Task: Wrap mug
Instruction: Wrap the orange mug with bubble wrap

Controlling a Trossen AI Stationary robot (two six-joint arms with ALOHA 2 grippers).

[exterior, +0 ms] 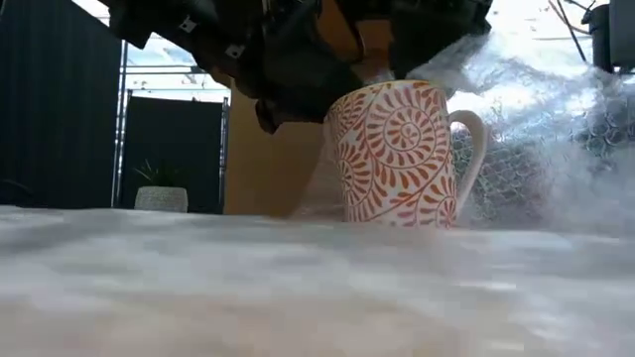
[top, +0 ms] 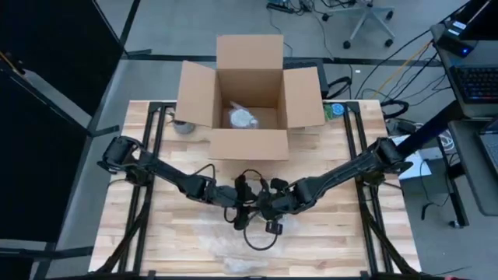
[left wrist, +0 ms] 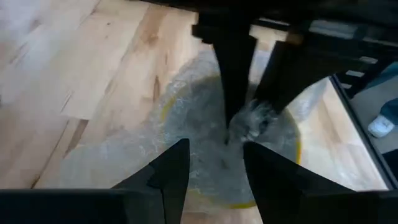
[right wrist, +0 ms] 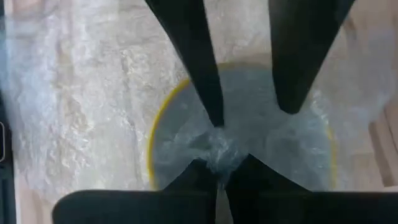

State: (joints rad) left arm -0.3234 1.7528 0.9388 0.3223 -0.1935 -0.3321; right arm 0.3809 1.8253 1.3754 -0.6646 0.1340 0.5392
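I have the cardboard box (top: 249, 97) open at the table's far edge, a wrapped bundle (top: 243, 118) already inside. Near the front the mug (exterior: 397, 154) stands upright on bubble wrap (exterior: 556, 129). I judge I'm tucking wrap into its mouth: right gripper (right wrist: 219, 152) pinches the gathered wrap, left gripper (left wrist: 214, 162) spread just beside. Next, push it down.

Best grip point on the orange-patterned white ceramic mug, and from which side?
The orange-patterned white ceramic mug stands upright on bubble wrap, with its open handle loop sticking out sideways. I'd grip that loop, coming level from the handle side: both grippers crowd the wrap-covered mouth from above.
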